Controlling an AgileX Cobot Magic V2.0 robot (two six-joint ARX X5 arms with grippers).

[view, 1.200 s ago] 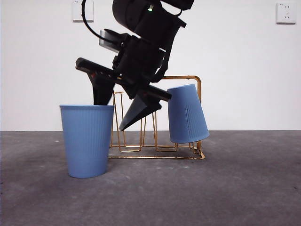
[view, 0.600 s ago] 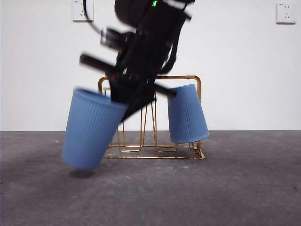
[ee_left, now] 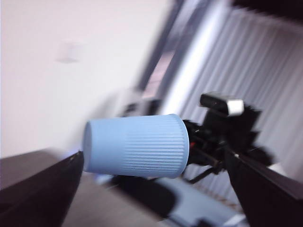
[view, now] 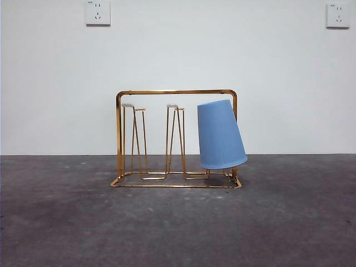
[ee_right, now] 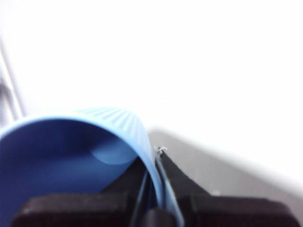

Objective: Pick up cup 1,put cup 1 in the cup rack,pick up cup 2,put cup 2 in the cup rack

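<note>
One blue cup [view: 221, 135] already hangs upside down on the gold rack [view: 176, 139]. The second cup [ee_right: 71, 161] is up off the worktop, its rim pinched in the right pincer [ee_right: 158, 189]; the left pincer [ee_left: 151, 189] stands wide, empty. Racking it remains. Grey worktop [view: 178, 228], plain white wall [view: 178, 50], two sockets [view: 97, 12].

I find the front view sharp and evenly lit, with only a faint shadow under the cup rack [view: 176, 139] on the grey table [view: 178, 222]. The left wrist view is heavily motion-blurred: its background streaks diagonally, though the held blue cup [ee_left: 136, 145] stays fairly legible. The right wrist view is washed out to near-white across its upper half, soft throughout, with the cup wall [ee_right: 75, 156] out of focus.
</note>
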